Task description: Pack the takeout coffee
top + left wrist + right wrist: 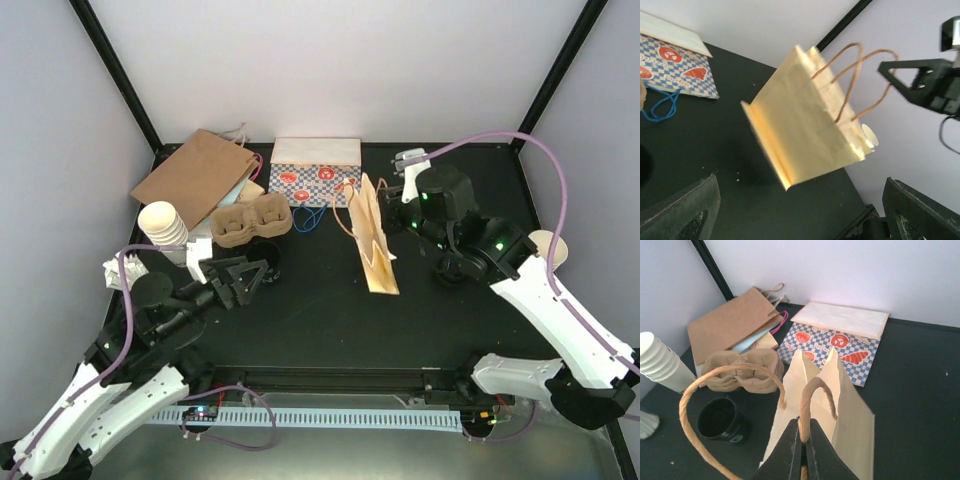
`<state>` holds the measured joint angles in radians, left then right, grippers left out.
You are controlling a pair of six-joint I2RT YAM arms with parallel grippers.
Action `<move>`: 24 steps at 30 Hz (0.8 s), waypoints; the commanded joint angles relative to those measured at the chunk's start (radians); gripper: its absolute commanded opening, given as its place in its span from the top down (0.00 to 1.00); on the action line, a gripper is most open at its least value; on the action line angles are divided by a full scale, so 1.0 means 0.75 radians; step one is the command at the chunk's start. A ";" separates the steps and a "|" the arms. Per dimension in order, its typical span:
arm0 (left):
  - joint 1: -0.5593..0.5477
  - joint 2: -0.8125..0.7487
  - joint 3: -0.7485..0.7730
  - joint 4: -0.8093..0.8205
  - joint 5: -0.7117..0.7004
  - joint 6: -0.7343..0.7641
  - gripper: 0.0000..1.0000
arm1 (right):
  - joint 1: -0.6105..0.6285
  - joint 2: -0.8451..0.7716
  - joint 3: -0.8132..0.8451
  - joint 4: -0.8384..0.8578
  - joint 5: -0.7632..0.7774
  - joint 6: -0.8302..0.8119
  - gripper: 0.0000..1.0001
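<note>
A cream paper bag (375,240) hangs tilted above mid-table, its mouth open. My right gripper (803,440) is shut on one of its twisted brown handles (812,395); from above the gripper (393,215) sits at the bag's right top edge. The other handle (700,390) loops free to the left. A low round black thing (720,420) with pale lettering stands left of the bag, beside the carrier; I cannot tell whether it is the takeout coffee. My left gripper (245,272) is open and empty just left of it, facing the bag (800,130).
A brown cardboard cup carrier (250,220) and a stack of lidless cream cups (165,225) stand at the left. Flat bags lie at the back: a brown one (195,175) and a blue-checked one (315,175). One lidless cup (548,248) stands at the right wall.
</note>
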<state>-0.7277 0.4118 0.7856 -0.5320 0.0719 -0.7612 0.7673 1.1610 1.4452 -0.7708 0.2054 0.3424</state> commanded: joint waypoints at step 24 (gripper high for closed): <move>0.006 0.164 -0.208 0.016 0.068 0.050 0.07 | -0.008 -0.341 -0.418 0.645 -0.325 0.623 0.99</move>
<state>-0.7277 0.5152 0.6132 -0.5297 0.1024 -0.7544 0.7670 0.9112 1.1641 -0.4244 0.0395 0.7246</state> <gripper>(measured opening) 0.934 0.011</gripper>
